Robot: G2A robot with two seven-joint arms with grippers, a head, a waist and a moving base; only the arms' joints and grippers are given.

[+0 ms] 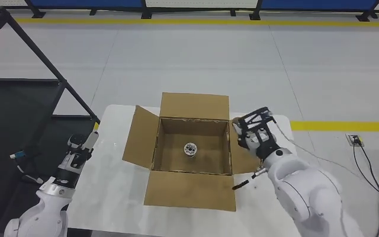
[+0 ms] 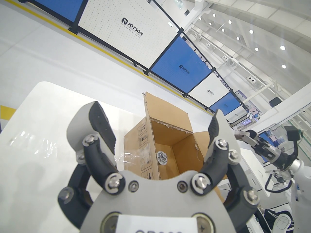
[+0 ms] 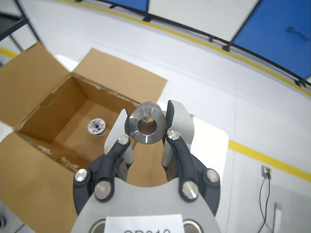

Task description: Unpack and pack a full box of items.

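- Top view: the box [image 1: 192, 189] stands with its opening up in the middle of the table [image 1: 118, 195], all four flaps folded outward. A small round metal part [image 1: 190, 149] lies on its floor. The right gripper [image 1: 254, 127] hangs over the flap on the robot's right, just outside the opening. What it grips is too small to tell here. The left gripper [image 1: 87, 142] is at the table's left edge, well apart from the box.
- Left wrist view: the left gripper [image 2: 158, 116] has its fingers spread wide with nothing between them, and it faces the box [image 2: 170, 132] from the side. The round metal part [image 2: 162, 157] lies low inside the box. The right gripper [image 2: 247, 138] shows farther off, beyond the box.
- Right wrist view: the right gripper [image 3: 148, 120] pinches a metal cylinder [image 3: 148, 127] by its sides. The cylinder's bored end face turns toward the wrist, so its long axis runs outward from the wrist, crosswise to the squeeze. Beneath it are the flap and the table [image 3: 209, 132]. The round metal part [image 3: 96, 126] sits face up in the box [image 3: 48, 103].
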